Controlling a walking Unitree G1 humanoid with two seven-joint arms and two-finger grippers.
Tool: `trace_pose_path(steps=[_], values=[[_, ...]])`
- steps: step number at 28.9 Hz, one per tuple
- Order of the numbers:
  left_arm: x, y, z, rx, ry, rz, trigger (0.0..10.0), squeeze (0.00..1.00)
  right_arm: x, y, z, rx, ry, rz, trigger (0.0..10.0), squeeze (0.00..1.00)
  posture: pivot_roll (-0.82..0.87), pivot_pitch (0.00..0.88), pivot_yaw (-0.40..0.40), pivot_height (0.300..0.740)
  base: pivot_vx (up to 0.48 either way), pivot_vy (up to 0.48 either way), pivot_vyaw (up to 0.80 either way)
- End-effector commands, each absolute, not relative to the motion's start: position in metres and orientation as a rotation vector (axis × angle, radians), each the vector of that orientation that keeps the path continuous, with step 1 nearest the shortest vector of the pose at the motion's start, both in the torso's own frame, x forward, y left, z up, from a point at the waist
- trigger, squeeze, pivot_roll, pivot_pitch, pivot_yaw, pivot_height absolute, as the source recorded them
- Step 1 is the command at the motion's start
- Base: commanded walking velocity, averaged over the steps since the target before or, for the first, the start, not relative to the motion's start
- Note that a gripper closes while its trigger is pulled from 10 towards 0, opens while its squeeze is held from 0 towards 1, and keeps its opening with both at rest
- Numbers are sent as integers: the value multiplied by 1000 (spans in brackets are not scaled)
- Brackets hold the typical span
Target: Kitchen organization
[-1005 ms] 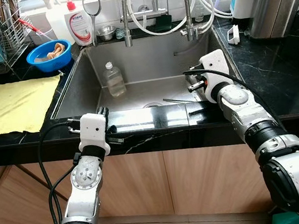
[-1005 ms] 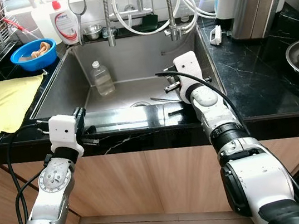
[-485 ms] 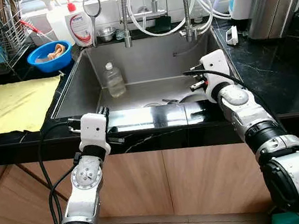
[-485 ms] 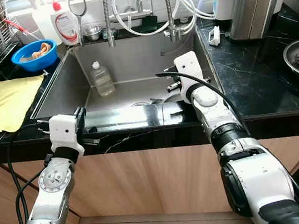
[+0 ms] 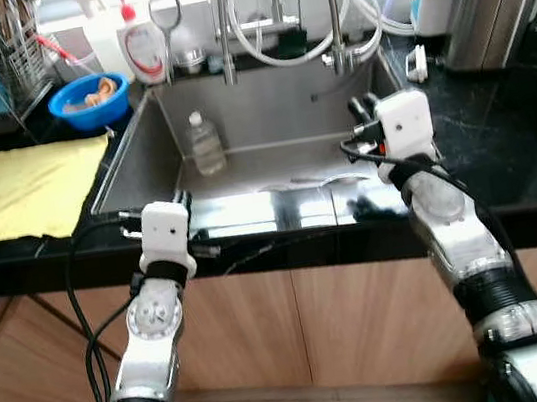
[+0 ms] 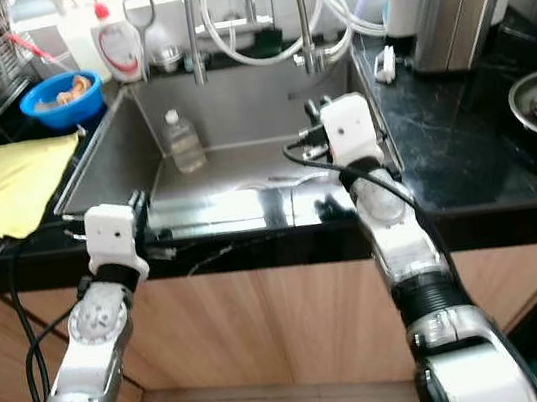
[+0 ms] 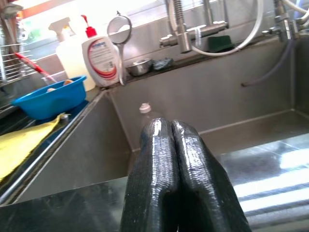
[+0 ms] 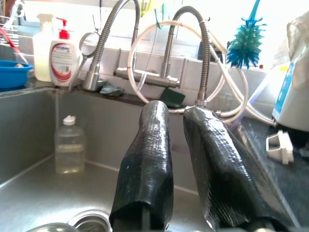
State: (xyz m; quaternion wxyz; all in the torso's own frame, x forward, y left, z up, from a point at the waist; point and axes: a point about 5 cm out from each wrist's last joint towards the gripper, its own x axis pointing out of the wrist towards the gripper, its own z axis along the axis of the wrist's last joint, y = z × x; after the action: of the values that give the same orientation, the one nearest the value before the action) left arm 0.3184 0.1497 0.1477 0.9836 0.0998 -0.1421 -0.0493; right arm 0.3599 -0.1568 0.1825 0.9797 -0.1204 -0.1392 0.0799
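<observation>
Right claw (image 8: 176, 145) hangs empty over the sink (image 5: 269, 135), fingers slightly parted. Left claw (image 7: 173, 159) rests pressed closed at the tabletop (image 5: 13, 249) edge. 1 bottle (image 5: 204, 142) stands inside.

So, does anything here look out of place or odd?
Yes: a clear plastic bottle stands upright inside the sink, near its back left corner. A bottle in a sink basin looks misplaced. Nothing looks spilled or broken.

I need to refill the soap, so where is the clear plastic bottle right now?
The clear plastic bottle stands upright inside the sink, at its back left corner, below the white soap dispenser on the counter.
</observation>
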Motion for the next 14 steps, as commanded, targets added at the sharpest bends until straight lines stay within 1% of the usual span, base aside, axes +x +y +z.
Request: trace_pose_path(steps=[1,7,14], values=[[318,154,158,218,-332,-78,10000,0,350,-155,191,-228,-344,164,10000,0,-217,0,58,731,0,0,0],[316,159,161,191,-352,-42,10000,0,333,-156,190,-217,-371,170,10000,0,-226,0,56,731,0,0,0],[317,158,163,179,-359,-39,10000,0,328,-154,182,-212,-335,147,10000,0,-223,0,58,731,0,0,0]])
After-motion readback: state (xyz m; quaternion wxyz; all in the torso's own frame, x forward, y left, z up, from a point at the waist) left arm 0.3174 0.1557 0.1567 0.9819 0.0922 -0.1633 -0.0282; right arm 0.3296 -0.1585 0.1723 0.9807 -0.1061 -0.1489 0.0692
